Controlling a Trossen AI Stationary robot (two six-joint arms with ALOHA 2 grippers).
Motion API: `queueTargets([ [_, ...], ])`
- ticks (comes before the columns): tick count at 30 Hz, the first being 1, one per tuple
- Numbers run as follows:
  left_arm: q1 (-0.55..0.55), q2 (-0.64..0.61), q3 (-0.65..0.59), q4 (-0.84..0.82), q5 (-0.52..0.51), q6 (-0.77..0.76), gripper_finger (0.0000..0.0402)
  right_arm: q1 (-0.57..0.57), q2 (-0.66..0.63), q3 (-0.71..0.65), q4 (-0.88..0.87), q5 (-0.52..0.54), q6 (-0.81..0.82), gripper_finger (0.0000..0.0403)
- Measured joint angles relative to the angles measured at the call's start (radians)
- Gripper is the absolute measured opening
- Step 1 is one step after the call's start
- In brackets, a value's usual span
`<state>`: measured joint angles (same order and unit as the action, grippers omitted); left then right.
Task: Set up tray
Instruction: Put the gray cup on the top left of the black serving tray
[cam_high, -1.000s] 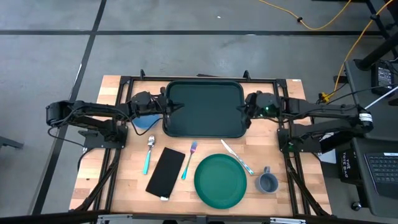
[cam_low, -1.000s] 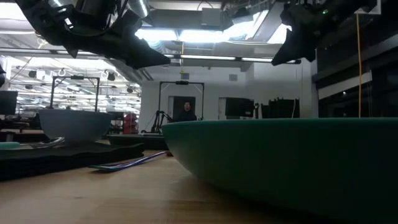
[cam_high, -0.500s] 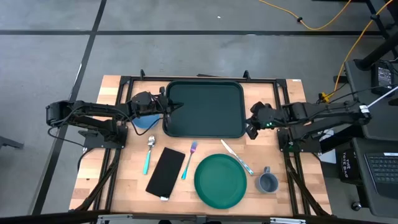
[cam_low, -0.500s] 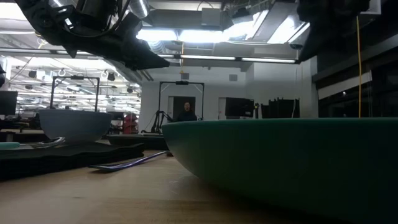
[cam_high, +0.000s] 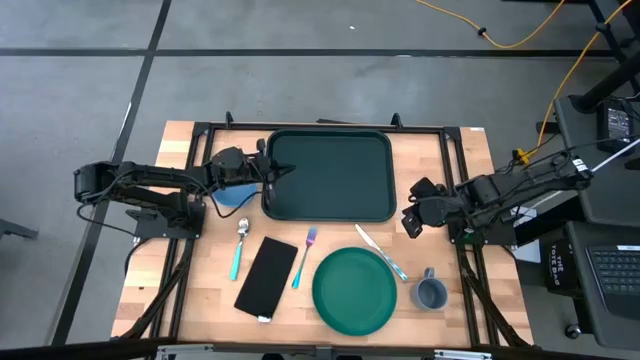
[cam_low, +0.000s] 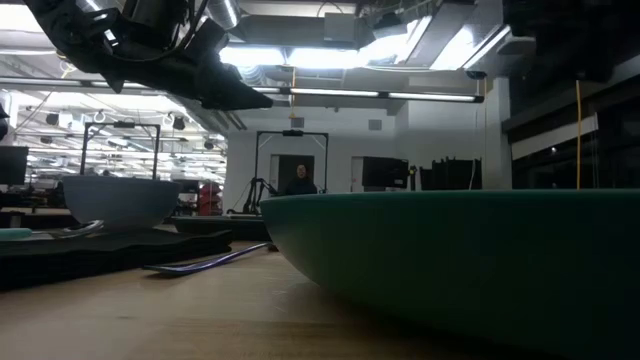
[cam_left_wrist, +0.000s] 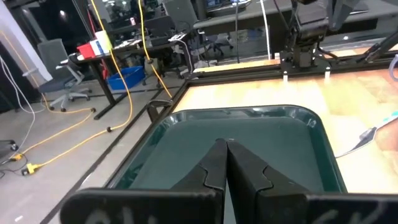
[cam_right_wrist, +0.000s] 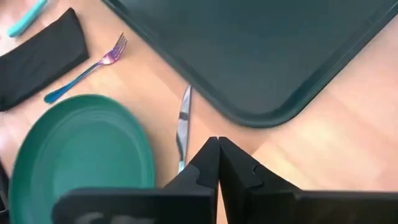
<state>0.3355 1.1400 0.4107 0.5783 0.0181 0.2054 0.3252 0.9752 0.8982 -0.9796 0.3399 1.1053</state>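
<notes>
Green tray (cam_high: 330, 175) partly hidden by closed left gripper (cam_high: 268, 172); right gripper (cam_high: 408, 222) closed.

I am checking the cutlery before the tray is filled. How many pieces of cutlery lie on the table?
3. The spoon lies left of the black napkin, the fork lies right of it, and the knife lies beside the plate.

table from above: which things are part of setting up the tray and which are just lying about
Part of the job: tray; left gripper shut at its left rim; right gripper shut, off the tray's right corner.

Also part of the job: plate, fork, knife, spoon, black napkin, mug.
</notes>
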Motion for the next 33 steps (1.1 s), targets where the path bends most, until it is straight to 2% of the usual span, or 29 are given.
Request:
queueTargets([
  [11, 0.0, 0.0, 0.0, 0.011, -0.002, 0.052, 0.0004, 0.104, 0.061, 0.011, -0.061, -0.08, 0.289, 0.0004],
  [23, 0.0, 0.0, 0.0, 0.033, -0.004, 0.052, 0.0004, 0.201, 0.282, 0.244, -0.292, -0.237, 0.641, 0.0004],
  [28, 0.0, 0.0, 0.0, 0.033, -0.004, 0.052, 0.0004, 0.258, 0.326, 0.321, -0.387, -0.285, 0.809, 0.0007],
  [33, 0.0, 0.0, 0.0, 0.033, -0.004, 0.052, 0.0004, 0.323, 0.33, 0.332, -0.403, -0.293, 0.932, 0.0008],
])
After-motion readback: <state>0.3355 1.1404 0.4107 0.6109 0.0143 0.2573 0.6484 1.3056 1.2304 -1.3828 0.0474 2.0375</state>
